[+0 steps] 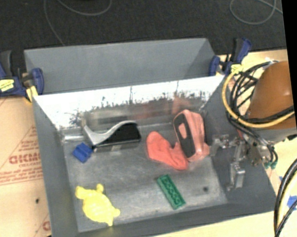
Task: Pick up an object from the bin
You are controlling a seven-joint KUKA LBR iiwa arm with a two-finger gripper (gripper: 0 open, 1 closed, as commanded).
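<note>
The tool hangs over the bin's right wall; spread or pressed together, I cannot tell. Nearby, a green bar runs upper-left to lower-right.

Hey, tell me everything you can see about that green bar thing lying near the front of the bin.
The green bar is a flat, narrow oblong, plastic by its look, with a row of raised marks along its top. It lies flat on the bin floor near the front wall, slanted, its far end leaning left. Nothing touches it.
</note>
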